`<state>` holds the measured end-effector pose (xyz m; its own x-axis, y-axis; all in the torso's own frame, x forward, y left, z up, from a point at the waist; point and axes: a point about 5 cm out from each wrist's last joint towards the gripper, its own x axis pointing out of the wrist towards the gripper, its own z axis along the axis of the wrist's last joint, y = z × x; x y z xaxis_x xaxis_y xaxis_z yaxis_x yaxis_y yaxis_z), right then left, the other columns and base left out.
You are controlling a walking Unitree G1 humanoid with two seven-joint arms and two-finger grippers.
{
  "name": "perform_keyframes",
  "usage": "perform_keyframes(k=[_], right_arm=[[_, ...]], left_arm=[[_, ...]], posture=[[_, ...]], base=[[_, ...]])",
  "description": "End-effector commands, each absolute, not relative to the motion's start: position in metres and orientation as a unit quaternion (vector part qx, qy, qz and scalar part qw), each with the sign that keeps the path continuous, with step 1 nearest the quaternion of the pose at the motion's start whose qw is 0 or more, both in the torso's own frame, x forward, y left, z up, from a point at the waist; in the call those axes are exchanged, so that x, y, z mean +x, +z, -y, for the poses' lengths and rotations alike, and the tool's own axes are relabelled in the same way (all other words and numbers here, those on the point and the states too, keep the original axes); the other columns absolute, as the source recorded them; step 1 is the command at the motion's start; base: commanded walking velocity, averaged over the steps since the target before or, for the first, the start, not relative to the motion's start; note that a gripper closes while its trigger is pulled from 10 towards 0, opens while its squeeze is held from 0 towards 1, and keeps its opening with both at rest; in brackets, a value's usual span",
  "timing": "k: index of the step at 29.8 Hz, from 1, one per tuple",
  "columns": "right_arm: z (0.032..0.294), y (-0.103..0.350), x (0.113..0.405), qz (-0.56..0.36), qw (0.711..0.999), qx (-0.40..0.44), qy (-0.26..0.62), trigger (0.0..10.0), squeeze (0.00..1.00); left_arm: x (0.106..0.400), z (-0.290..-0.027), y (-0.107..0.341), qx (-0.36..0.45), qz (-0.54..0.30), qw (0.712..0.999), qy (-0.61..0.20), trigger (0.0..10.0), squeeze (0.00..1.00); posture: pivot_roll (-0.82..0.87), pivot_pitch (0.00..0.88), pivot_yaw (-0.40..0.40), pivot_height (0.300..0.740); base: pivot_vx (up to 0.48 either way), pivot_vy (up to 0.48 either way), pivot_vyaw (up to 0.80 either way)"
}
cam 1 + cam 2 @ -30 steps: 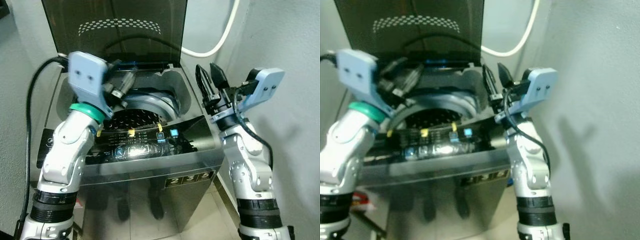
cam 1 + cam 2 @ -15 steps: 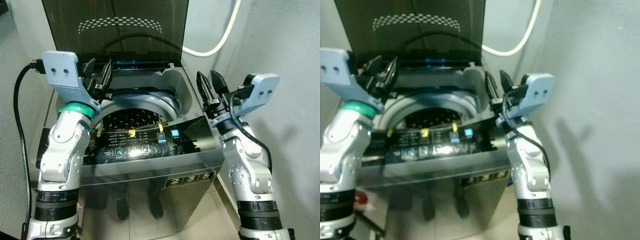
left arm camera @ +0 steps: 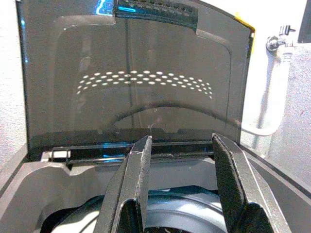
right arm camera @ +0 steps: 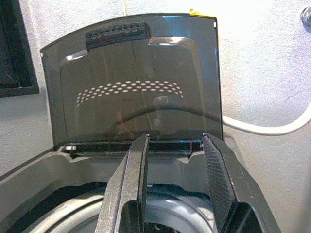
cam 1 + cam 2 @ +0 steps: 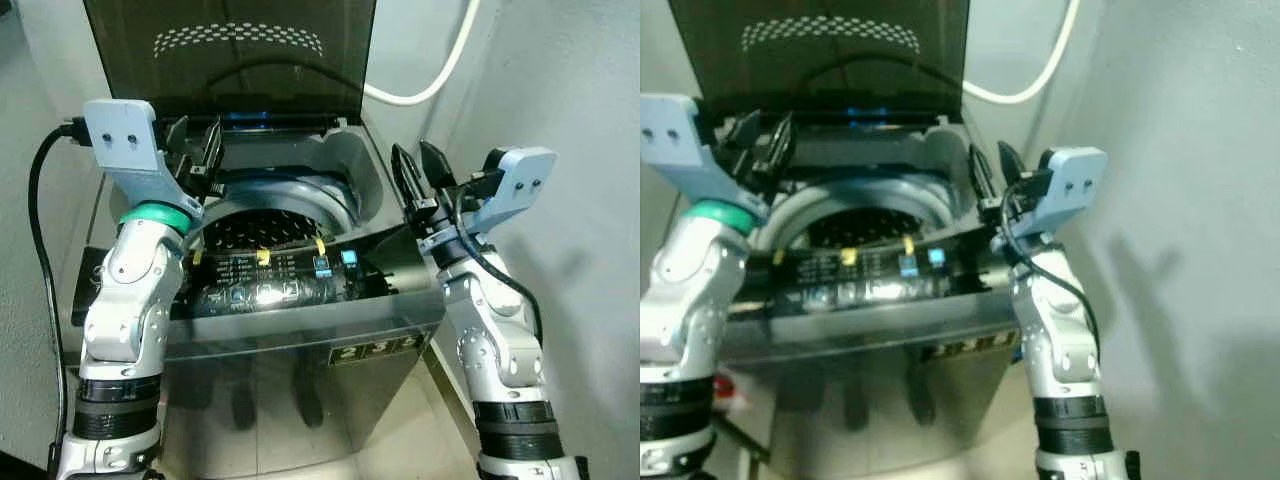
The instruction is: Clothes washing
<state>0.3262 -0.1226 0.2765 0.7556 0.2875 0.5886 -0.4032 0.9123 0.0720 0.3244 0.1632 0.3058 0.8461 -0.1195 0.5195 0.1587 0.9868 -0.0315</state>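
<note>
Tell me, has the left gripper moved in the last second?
Yes. The left gripper swung from over the drum toward the robot's left, near the washing machine tub's rear left corner.

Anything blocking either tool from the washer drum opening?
Nothing visible. The dark tinted lid stands upright behind the perforated steel drum, left tool and right tool both raised above the grey washer rim, fingers apart, empty.

**Top-loading washer, lid raised**

The grey washing machine (image 5: 300, 300) stands against the wall with its dark, translucent lid (image 5: 230, 55) upright at the back. Its perforated drum (image 5: 270, 232) lies open beneath. The glossy front control panel (image 5: 290, 285) shows lit blue indicators.
</note>
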Motion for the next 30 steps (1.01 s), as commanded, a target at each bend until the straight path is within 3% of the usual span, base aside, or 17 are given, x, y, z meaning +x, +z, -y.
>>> perform_keyframes(k=[1, 25, 30], right_arm=[[0.1229, 0.2748, 0.3272, 0.294, 0.934, 0.094, 0.182, 10.0, 0.0], [0.1202, 0.272, 0.3271, 0.288, 0.935, 0.079, 0.189, 10.0, 0.0], [0.1187, 0.2691, 0.3279, 0.28, 0.938, 0.065, 0.192, 10.0, 0.0]], left_arm=[[0.3258, -0.1629, 0.3043, -0.036, 0.262, 0.962, -0.071, 10.0, 0.0], [0.3272, -0.161, 0.3043, -0.034, 0.26, 0.962, -0.075, 10.0, 0.0], [0.3285, -0.1572, 0.3012, -0.026, 0.251, 0.964, -0.083, 10.0, 0.0]], posture=[[-0.01, 0.072, 0.002, 0.74], [-0.01, 0.061, 0.006, 0.74], [-0.01, 0.061, 0.006, 0.74]], base=[[-0.42, 0.0, 0.0], [-0.415, 0.0, 0.0], [0.0, 0.0, 0.8]])
